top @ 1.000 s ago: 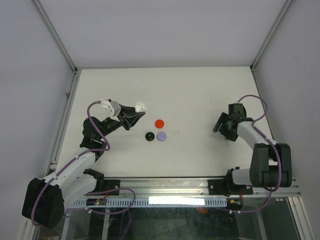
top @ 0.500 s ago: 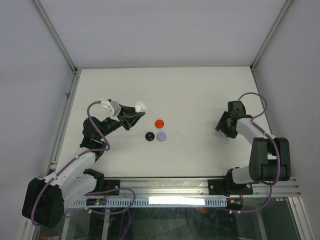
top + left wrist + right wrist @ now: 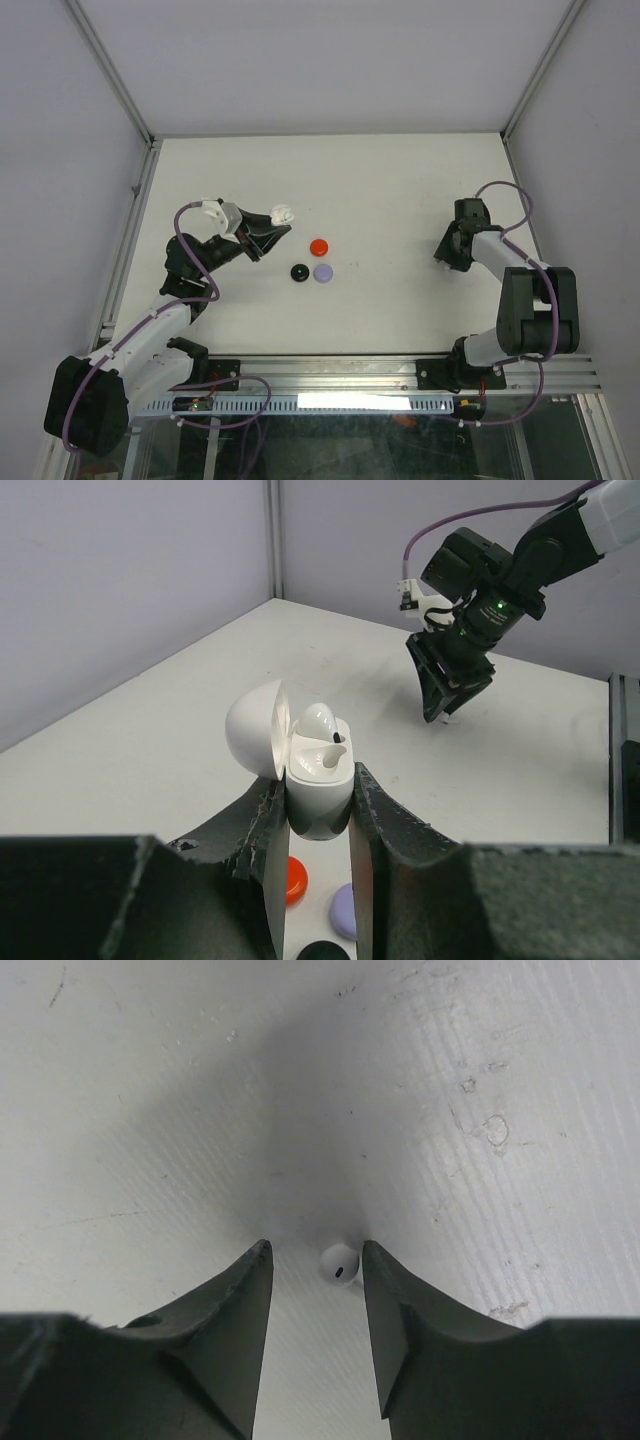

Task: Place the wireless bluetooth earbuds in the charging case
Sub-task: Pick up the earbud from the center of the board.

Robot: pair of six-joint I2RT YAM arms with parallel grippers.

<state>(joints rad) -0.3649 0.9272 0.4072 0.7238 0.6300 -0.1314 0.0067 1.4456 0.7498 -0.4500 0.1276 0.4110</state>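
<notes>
At the left of the table (image 3: 400, 180), the left gripper (image 3: 277, 226) is raised off the surface, its jaws pressed against the sides of the white charging case (image 3: 283, 213). The top view shows only a small white blob there. The left wrist view shows more: the case stands upright between the fingers (image 3: 262, 820), its domed lid (image 3: 255, 730) swung open to one side, and a seated white earbud (image 3: 318, 718) rests in one well.

Right of that gripper, three closed cases lie on the table: a red round case (image 3: 319, 246), and nearer the arms a black round case (image 3: 298, 272) just beside a lavender round case (image 3: 323, 272).

Well apart, at the right, the right gripper (image 3: 447, 257) points down at the table. From above it hides most of what lies beneath, but a small white bit shows at its fingertips. The right wrist view best shows the loose white earbud (image 3: 339, 1263) lying on the surface between the spread jaws. It sits just against the finger on that view's right, with a clear gap to the other finger.
</notes>
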